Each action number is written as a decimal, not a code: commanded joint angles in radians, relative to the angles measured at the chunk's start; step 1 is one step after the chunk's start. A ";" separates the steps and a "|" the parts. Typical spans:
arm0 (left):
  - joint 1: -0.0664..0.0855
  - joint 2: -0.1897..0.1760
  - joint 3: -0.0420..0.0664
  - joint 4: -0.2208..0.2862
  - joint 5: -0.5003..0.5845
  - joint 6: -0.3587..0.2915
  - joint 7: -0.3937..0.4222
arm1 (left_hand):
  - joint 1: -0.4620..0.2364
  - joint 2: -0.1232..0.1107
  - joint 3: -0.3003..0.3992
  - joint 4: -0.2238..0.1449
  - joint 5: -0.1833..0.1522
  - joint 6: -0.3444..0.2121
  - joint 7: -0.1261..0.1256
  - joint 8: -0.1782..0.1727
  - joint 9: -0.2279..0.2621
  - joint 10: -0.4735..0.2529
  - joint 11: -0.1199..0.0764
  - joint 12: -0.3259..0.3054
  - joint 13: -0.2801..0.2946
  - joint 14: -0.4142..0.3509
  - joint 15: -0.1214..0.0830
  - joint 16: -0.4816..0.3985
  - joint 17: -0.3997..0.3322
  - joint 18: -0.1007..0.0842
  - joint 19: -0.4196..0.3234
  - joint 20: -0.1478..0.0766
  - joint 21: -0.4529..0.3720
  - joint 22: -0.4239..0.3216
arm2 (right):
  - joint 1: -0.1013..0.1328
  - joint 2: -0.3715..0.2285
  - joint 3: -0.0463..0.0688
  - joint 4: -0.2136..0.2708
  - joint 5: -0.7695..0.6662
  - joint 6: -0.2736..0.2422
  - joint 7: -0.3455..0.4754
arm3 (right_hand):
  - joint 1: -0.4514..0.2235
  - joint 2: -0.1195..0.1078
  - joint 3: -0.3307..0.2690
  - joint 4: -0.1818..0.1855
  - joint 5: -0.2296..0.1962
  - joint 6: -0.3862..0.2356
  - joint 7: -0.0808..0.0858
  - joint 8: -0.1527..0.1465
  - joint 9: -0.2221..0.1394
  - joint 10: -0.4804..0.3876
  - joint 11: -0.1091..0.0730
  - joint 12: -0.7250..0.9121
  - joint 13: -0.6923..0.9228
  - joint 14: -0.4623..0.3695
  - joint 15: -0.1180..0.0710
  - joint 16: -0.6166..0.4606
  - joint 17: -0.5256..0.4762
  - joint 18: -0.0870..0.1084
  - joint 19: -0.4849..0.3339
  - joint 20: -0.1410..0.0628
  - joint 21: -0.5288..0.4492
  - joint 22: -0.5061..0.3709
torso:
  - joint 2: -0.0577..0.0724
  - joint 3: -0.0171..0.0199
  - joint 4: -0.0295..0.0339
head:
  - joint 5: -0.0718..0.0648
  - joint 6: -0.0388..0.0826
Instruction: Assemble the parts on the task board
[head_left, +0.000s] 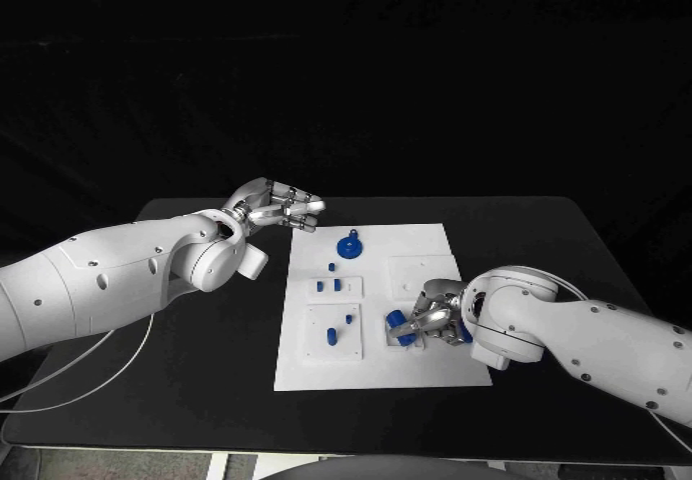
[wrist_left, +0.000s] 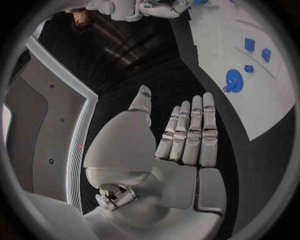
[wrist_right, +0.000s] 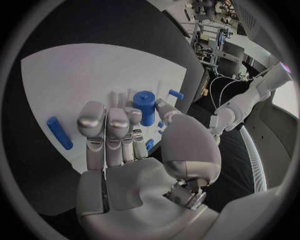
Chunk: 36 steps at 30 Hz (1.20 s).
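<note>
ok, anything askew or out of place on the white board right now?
Nothing damaged or spilled. One loose blue peg lies flat on the white task board, not seated in any block. The right hand hovers over the blue cylinder at the near-right block; whether it grips it is unclear. The left hand hangs open off the board's far-left corner.

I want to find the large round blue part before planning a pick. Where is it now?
In the head view, the round blue part lies on the far end of the task board, just beyond two small blue pieces and near the left hand.
</note>
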 joint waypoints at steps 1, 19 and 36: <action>0.000 0.001 0.001 0.002 0.003 0.014 0.003 | -0.004 0.007 0.002 0.004 0.002 -0.004 0.001 0.004 0.000 0.001 0.006 0.001 0.001 -0.006 0.001 -0.004 -0.001 -0.001 0.001 0.006 -0.006 -0.001 | -0.011 0.002 -0.010 -0.007 -0.016 0.041 -0.055 | -0.024 -0.001 -0.001 0.021 -0.039 0.009 0.001 -0.003 -0.001 0.002 0.006 -0.006 -0.002 0.000 -0.006 -0.008 0.001 -0.008 0.006 -0.002 -0.005 0.114 | 0.001 -0.0004 0.0001 | -0.002 0.001; 0.000 0.001 0.001 0.000 0.003 0.009 0.006 | -0.005 0.007 0.002 0.006 0.003 -0.005 0.001 0.004 0.000 0.000 0.006 0.002 0.001 -0.007 0.001 -0.004 -0.001 -0.001 0.000 0.007 -0.006 -0.001 | -0.011 0.012 -0.010 -0.009 -0.016 0.027 -0.045 | -0.016 0.063 -0.503 0.139 -0.067 -0.002 0.001 -0.002 -0.002 0.003 0.007 -0.018 0.003 0.002 -0.007 -0.017 0.011 -0.010 0.005 -0.006 -0.008 0.113 | 0.000 0.0005 0.0003 | -0.003 -0.005; 0.000 -0.002 0.001 -0.001 0.003 0.008 0.005 | -0.005 0.010 0.002 0.005 0.003 -0.004 0.001 0.004 0.000 0.001 0.006 0.002 0.001 -0.006 0.001 -0.004 -0.001 -0.001 0.001 0.006 -0.006 -0.001 | -0.011 -0.023 -0.009 0.041 -0.019 -0.046 0.070 | 0.023 0.090 -0.501 0.050 -0.009 0.012 -0.003 -0.003 0.023 0.015 0.005 0.015 0.014 0.005 -0.007 -0.001 0.016 -0.008 0.014 -0.003 0.024 0.120 | 0.001 0.0013 0.0003 | -0.004 -0.003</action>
